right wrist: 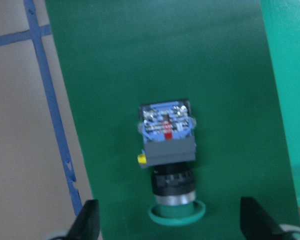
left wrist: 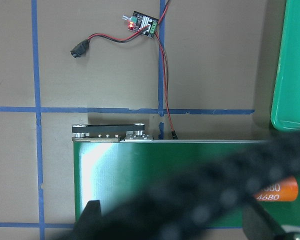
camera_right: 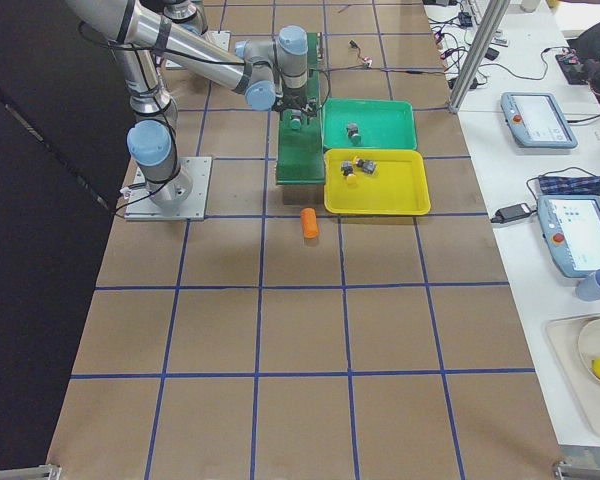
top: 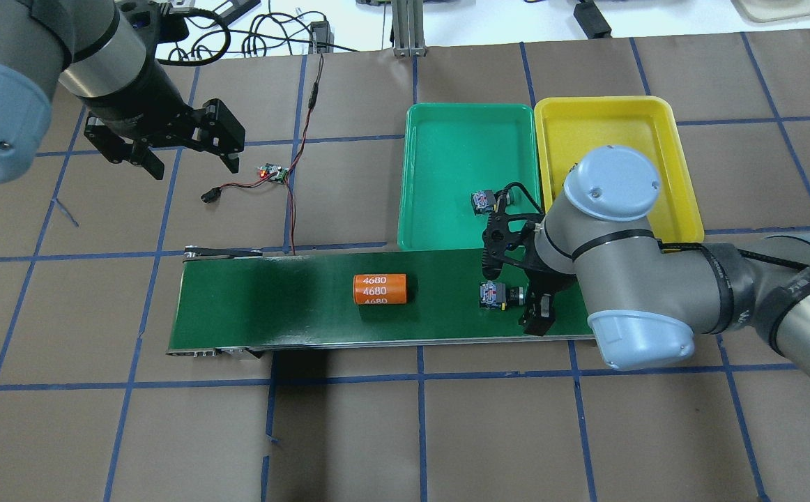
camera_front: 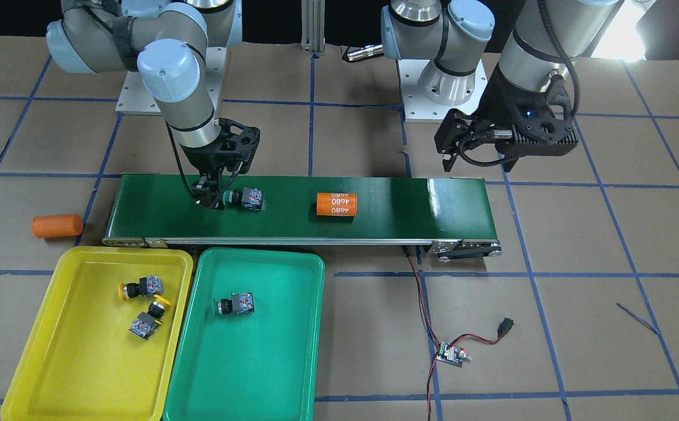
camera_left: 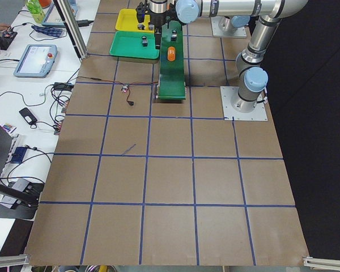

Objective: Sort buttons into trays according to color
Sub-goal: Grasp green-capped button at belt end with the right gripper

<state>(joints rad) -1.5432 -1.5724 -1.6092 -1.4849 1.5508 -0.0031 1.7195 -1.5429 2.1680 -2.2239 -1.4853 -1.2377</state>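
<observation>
Buttons [camera_front: 245, 199]: yellow two, green two; trays [camera_front: 246, 374] two.

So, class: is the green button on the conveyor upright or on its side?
On its side: the green button lies lengthwise on the conveyor, cap facing sideways.

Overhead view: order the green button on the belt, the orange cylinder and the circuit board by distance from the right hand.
1. Nearest: green button, on the belt just ahead of the right hand.
2. Next: orange cylinder, mid-belt.
3. Farthest: circuit board, off the belt, far left.
</observation>
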